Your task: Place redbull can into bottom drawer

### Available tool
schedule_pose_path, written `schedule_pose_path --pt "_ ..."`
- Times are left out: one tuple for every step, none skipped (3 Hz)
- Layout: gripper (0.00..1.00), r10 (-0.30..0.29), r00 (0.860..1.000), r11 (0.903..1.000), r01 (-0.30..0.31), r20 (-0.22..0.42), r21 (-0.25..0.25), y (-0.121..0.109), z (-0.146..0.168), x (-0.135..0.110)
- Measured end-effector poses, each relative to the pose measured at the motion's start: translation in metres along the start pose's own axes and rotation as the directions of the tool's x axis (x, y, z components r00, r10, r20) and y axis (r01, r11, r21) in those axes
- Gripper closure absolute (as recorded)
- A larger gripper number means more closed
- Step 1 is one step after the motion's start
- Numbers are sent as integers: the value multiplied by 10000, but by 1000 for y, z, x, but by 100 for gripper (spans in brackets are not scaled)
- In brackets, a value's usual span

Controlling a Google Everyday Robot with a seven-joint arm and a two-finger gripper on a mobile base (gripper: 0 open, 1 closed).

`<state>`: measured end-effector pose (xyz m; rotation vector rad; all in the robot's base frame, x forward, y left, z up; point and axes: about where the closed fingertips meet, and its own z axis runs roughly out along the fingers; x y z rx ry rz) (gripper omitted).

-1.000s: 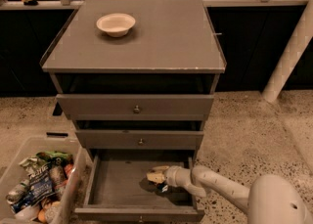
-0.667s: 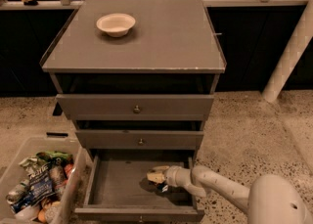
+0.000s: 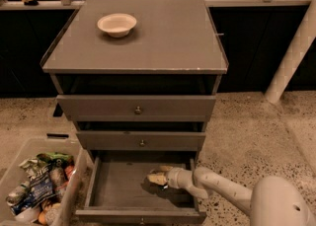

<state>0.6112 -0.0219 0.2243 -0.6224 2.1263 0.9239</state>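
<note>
The bottom drawer (image 3: 116, 188) is pulled open and shows its grey rectangular inside. My gripper (image 3: 157, 177) reaches in from the lower right and sits low over the drawer floor, right of its middle. The pale arm (image 3: 222, 188) crosses the drawer's right wall. A silver and blue redbull can shows in part under the gripper. A dark shadow lies under the gripper.
The two upper drawers (image 3: 138, 109) are shut. A white round bowl (image 3: 117, 24) stands on the cabinet top. A clear bin (image 3: 39, 185) of colourful snack wrappers sits on the floor left of the drawer. A white post (image 3: 292, 55) leans at the right.
</note>
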Motion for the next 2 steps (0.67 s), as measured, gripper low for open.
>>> schedule_pose_path --pt "0 0 10000 10000 0 0 -1 0 0 0" --pt "0 0 10000 10000 0 0 -1 0 0 0"
